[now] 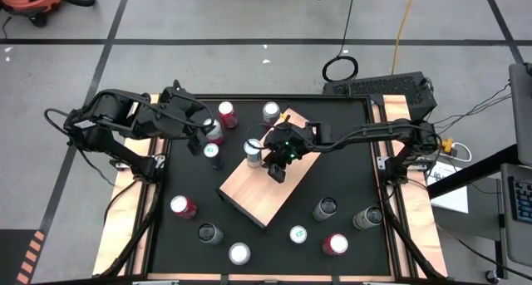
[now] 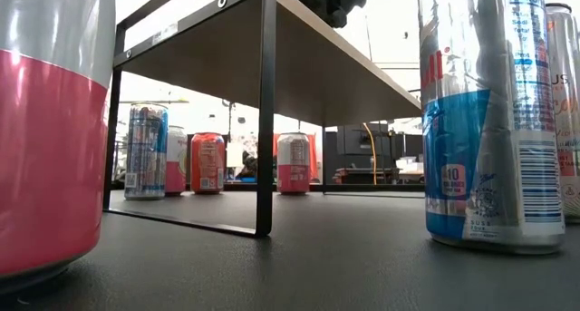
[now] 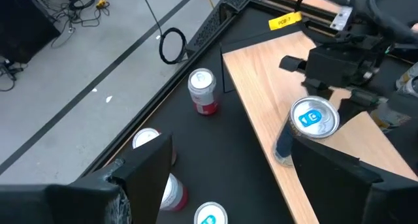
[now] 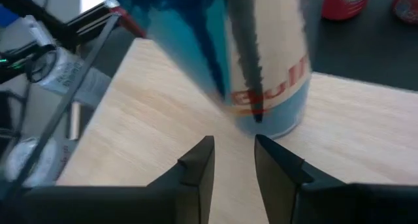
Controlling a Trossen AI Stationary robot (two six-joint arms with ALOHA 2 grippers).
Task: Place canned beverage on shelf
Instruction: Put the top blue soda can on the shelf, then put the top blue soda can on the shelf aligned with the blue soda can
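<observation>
Right hand (image 4: 233, 160) empty | cylindrical metal can (image 4: 264, 61) | grainy wooden shelf (image 4: 163, 139)

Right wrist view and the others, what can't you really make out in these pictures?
- Right wrist view: the can on the shelf is motion-blurred and cut off by the top edge, so its lid is unseen.
- Low view: the shelf's top faces away, hiding that can; the right gripper is cut off by the top edge.
- High view: can labels are too small to read.
</observation>
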